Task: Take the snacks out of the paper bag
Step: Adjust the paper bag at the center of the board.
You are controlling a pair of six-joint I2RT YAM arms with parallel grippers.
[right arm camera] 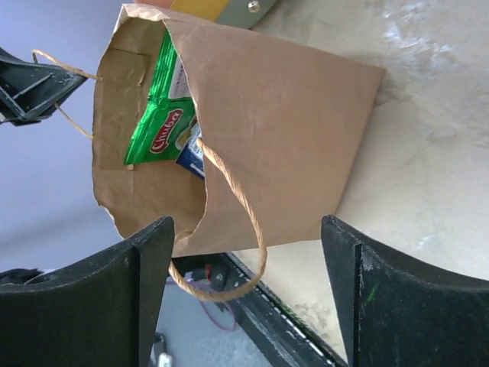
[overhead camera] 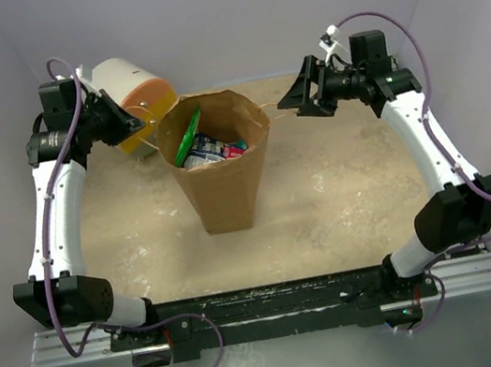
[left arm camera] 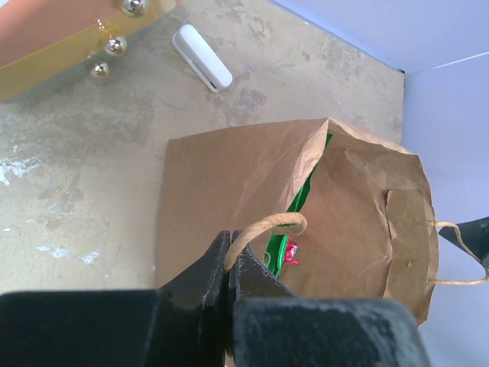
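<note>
Bag (overhead camera: 224, 183) stands upright mid-table (overhead camera: 346, 213), mouth open. Inside it: green chip bag (right arm camera: 157, 115) against the left wall, with a blue-white pouch (overhead camera: 209, 149) and a pink wrapper (overhead camera: 235, 150) beside it. Left gripper (left arm camera: 231, 246) pressed together, pinching the bag's left handle (left arm camera: 267, 224). Right gripper (right arm camera: 246, 229) spread wide at the opposite side; right handle (right arm camera: 228, 183) loops between its fingers, contact unclear. Cylinder (overhead camera: 138, 88) behind the bag. White bar (left arm camera: 202, 68) on the table near it.

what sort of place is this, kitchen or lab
Probably a lab test cell: plain walls box in a worn table, left arm and right arm bolted to a metal rail, staged paper bag.
</note>
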